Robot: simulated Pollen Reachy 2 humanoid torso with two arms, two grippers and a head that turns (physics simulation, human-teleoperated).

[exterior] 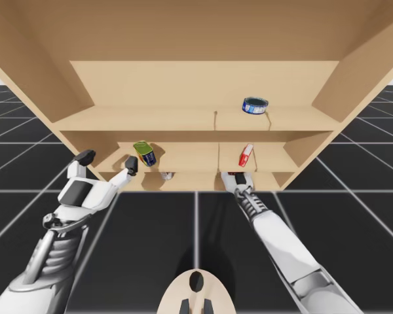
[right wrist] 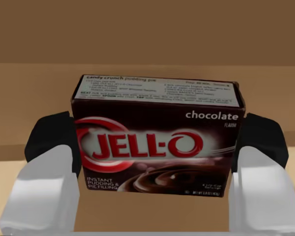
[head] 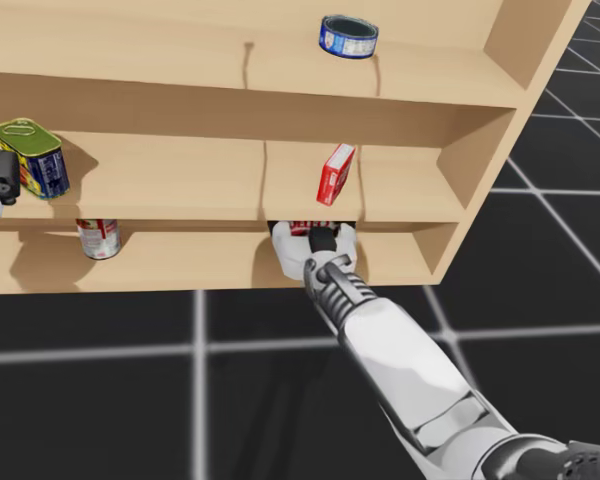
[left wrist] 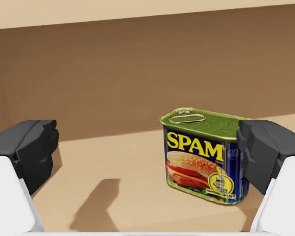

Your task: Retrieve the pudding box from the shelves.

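High view: our left gripper (exterior: 108,162) is spread, in front of the middle level of the shelves (exterior: 183,121), just beside the blue rectangular can (exterior: 144,153). Our right gripper (exterior: 238,176) is at the mouth of the bottom level, below the red box (exterior: 246,155). A round blue can (exterior: 255,104) is on the top level and a red-and-white can (exterior: 166,175) on the bottom one.

Head view: the pudding box (head: 302,228) is at the bottom level's front edge, at our right gripper, under the tilted red box.

Left wrist view: the fingers are wide apart with nothing between them. The blue rectangular can stands upright ahead, over toward one finger. We can't tell if they touch.

Right wrist view: both fingers press the pudding box's two sides. It's pinched and upright.
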